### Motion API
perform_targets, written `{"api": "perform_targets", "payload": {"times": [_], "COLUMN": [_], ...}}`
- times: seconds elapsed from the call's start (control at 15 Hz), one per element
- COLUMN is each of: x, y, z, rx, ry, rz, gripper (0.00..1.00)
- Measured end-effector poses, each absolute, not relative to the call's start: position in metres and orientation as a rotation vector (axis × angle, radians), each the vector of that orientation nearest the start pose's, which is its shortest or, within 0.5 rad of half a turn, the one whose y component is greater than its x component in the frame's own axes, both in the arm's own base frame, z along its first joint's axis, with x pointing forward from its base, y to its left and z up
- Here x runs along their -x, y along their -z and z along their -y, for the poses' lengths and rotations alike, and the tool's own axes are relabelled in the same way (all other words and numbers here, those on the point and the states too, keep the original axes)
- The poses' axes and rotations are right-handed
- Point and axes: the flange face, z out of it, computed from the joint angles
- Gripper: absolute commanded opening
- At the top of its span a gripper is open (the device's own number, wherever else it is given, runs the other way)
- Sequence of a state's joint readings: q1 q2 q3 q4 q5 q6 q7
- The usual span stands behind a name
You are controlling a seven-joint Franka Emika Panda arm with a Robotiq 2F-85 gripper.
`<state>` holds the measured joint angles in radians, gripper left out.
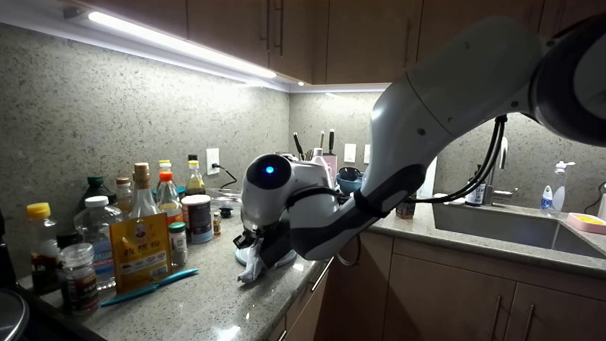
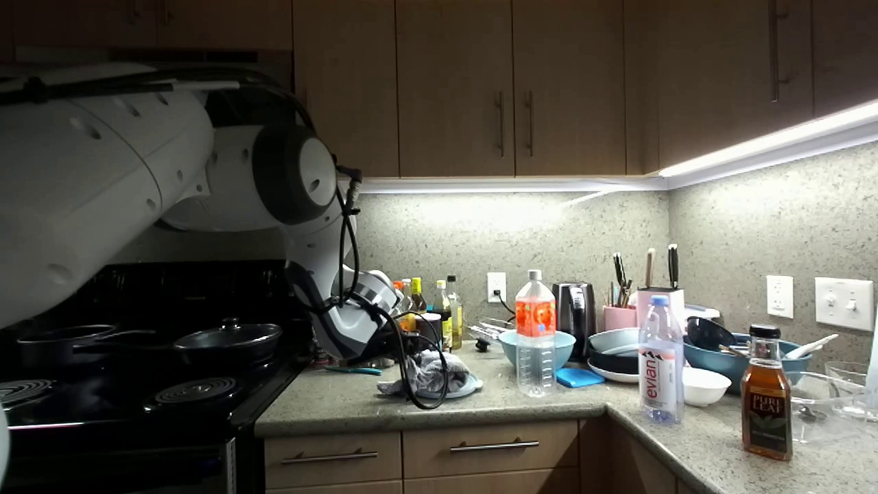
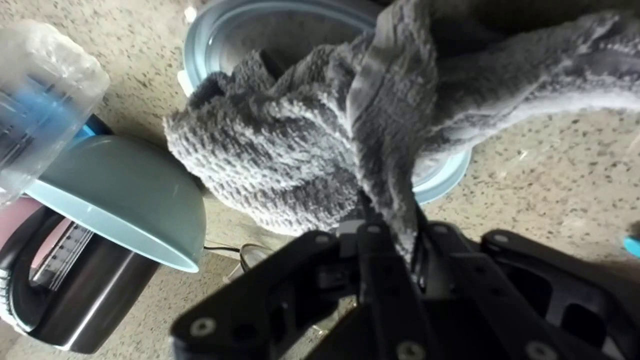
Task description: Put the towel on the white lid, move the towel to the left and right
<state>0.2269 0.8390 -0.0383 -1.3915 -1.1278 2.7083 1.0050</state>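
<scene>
A grey towel (image 3: 270,160) lies bunched over a round lid with a clear centre and pale blue rim (image 3: 197,47). One end of the towel hangs past the rim onto the counter. In the wrist view my gripper (image 3: 392,212) is shut on a raised fold of the towel, above the lid. The towel shows in both exterior views (image 1: 252,267) (image 2: 432,370), with the lid's rim beside it (image 1: 288,259) (image 2: 472,387). The arm and cables hide part of the gripper in the exterior views. The towel covers much of the lid.
Several bottles and jars, a yellow packet (image 1: 141,253) and a teal knife (image 1: 151,287) are near the lid. A clear bottle with an orange label (image 2: 535,336), a pale blue bowl (image 2: 564,348) and a kettle (image 2: 573,312) stand beyond. The stove (image 2: 171,398) adjoins the counter.
</scene>
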Motion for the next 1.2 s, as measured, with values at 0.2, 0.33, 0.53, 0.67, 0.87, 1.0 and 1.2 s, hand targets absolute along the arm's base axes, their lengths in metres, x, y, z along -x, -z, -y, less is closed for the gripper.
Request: {"api": "perform_targets", "payload": {"times": [0.2, 0.33, 0.53, 0.67, 0.87, 1.0, 1.2], "x": [-0.753, -0.763, -0.775, -0.780, -0.782, -0.780, -0.777], "y": [-0.254, -0.256, -0.246, -0.234, -0.213, -0.202, -0.195], "z": [-0.175, -0.168, -0.153, -0.146, -0.146, -0.151, -0.168], "rx": [3.233, 3.250, 3.339, 3.392, 3.425, 3.428, 3.345], "ry": [1.334, 1.370, 1.377, 1.350, 1.270, 1.185, 1.071], "rz": [0.219, 0.197, 0.126, 0.074, 0.071, 0.119, 0.254], "gripper": [0.03, 0.03, 0.03, 0.03, 0.03, 0.03, 0.03]}}
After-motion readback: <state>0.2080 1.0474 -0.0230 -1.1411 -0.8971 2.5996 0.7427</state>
